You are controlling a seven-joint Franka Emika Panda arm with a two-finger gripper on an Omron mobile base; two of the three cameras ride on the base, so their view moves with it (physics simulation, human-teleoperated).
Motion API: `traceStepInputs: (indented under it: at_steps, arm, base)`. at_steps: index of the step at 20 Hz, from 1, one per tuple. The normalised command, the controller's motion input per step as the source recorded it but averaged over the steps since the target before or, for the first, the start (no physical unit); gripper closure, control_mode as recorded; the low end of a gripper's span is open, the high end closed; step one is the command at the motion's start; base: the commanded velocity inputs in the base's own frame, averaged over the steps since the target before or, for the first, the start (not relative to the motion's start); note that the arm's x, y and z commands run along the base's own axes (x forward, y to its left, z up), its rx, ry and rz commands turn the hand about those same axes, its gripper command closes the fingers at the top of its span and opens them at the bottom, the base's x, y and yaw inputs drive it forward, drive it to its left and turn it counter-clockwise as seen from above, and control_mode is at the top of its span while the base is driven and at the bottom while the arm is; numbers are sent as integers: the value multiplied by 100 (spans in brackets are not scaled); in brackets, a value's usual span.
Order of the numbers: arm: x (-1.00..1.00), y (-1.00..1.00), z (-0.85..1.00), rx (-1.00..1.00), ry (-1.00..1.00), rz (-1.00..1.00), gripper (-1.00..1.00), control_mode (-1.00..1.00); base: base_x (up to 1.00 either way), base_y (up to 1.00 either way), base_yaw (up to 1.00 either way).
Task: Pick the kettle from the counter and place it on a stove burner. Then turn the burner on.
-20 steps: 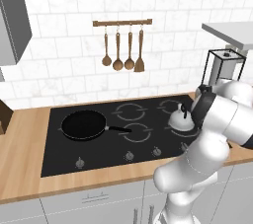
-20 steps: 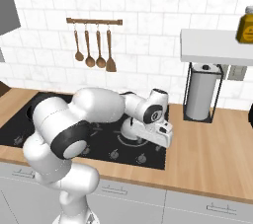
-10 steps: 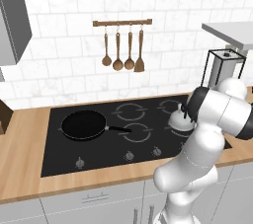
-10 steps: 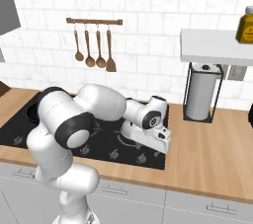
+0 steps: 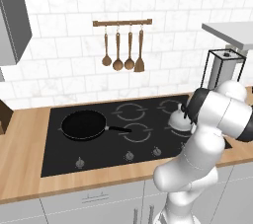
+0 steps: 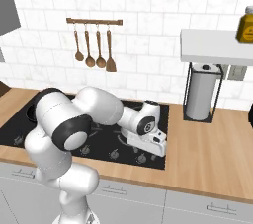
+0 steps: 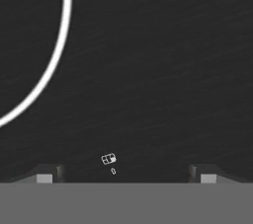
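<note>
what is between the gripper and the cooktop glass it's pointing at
Nothing visible. In the hand view the open gripper looks straight onto bare black cooktop glass. The kettle stands at the cooktop's right side, beside the arm, and the frying pan sits on the left, both out of that line.

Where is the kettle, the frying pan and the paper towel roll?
kettle (image 5: pixel 177 118), left base view, on its shiny side.
frying pan (image 5: pixel 83 124), left base view, middle of its black bowl.
paper towel roll (image 6: pixel 200 94), right base view, on its white front.
</note>
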Motion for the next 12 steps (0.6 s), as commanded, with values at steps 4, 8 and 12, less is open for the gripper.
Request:
traceStepInputs:
  at_steps: [4, 8, 12]
  arm:
    - [-27, 0, -15, -4, 0, 5, -100, -100]
    - [-14, 0, -2, -1, 0, 2, -100, -100]
    - [-34, 0, 0, 0, 0, 3, -100, -100]
  base:
    - [0, 0, 0]
    - [0, 0, 0]
    - [0, 0, 0]
